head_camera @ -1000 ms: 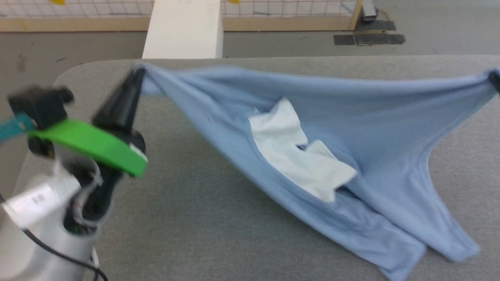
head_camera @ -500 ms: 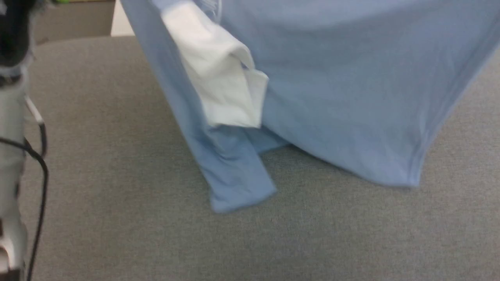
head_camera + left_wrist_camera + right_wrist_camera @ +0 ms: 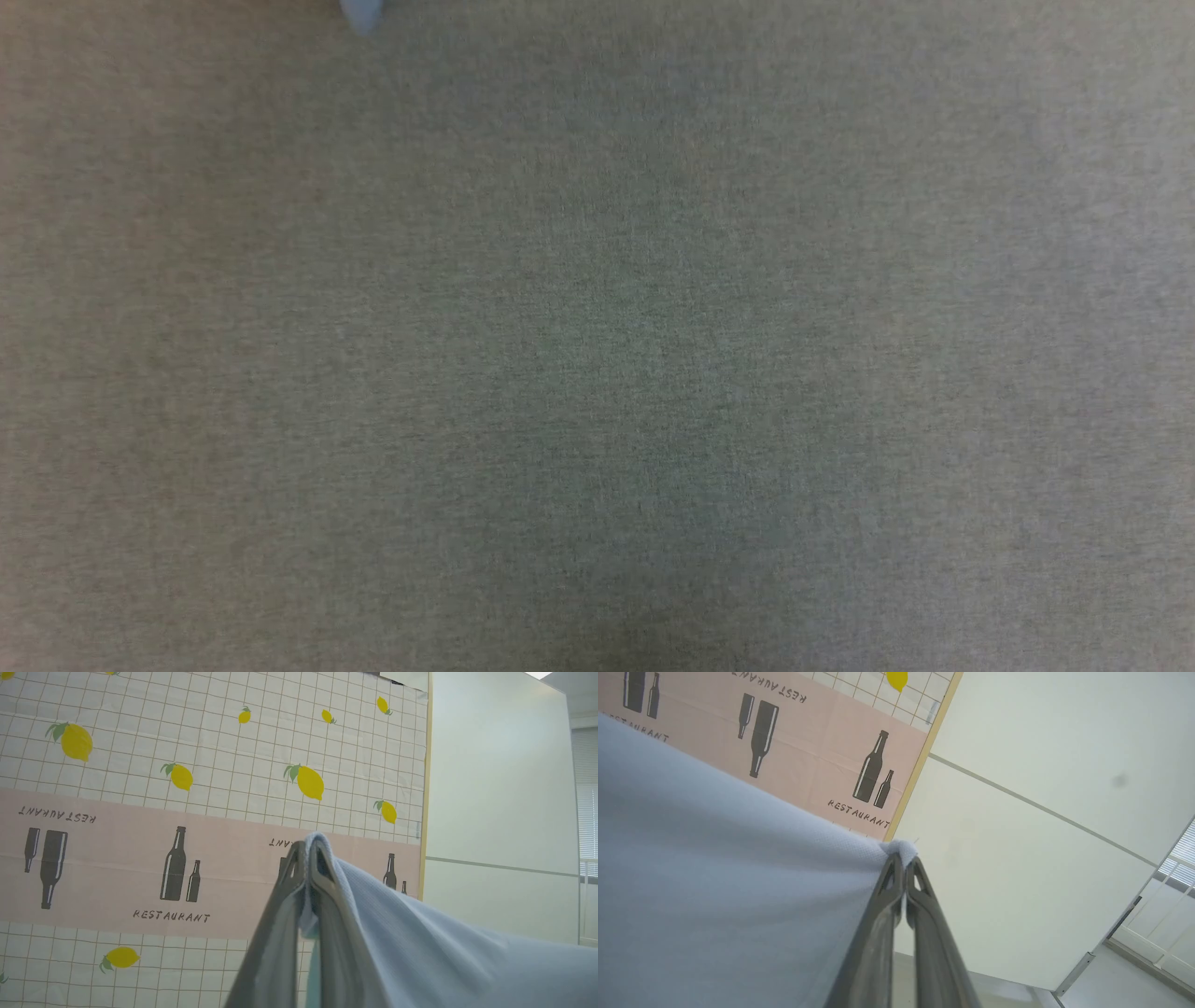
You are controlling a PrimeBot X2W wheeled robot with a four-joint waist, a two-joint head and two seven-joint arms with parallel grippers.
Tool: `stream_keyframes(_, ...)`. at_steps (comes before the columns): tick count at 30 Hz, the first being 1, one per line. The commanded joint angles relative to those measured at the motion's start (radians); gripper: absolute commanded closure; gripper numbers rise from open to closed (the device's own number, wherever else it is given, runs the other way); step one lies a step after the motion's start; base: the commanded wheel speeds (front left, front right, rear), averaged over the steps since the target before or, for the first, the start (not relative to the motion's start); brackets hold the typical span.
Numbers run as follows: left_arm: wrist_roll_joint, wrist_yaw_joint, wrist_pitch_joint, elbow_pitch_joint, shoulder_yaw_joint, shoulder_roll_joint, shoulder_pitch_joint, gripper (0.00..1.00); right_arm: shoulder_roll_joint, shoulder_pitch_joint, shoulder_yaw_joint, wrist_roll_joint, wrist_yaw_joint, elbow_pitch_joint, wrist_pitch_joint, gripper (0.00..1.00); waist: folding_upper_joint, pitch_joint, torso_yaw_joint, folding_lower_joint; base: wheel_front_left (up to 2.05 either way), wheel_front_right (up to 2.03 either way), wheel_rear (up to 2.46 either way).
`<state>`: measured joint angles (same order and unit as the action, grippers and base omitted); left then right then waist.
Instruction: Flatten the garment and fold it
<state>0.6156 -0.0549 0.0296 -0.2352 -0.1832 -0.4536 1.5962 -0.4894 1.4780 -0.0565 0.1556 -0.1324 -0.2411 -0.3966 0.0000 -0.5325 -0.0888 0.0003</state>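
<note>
Garment (image 3: 420, 942) raised in both grippers, in front of a lemon-and-bottle backdrop (image 3: 140, 812).
My left gripper (image 3: 308, 848) is pinched tight on one edge of the light-blue cloth, and my right gripper (image 3: 904, 857) is clamped on another edge. From the head camera I see a small blue tip at the far edge, left of centre, over the grey worktop (image 3: 597, 373).

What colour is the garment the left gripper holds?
Light blue garment, best in left wrist view.

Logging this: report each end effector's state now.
Left end effector: shut on the light-blue knit top.
Right end effector: shut on the light-blue knit top.
</note>
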Motion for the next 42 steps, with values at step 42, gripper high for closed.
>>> stream_keyframes(42, 0.364, 0.003, 0.4, 0.337, -0.366, -0.214, -1.57, 1.0, 0.051, -1.424, 0.075, 0.142, 0.002, 0.185, -0.05, 1.0, 0.0, 0.336, 0.088, -0.0003, 0.0, 0.0, 0.0)
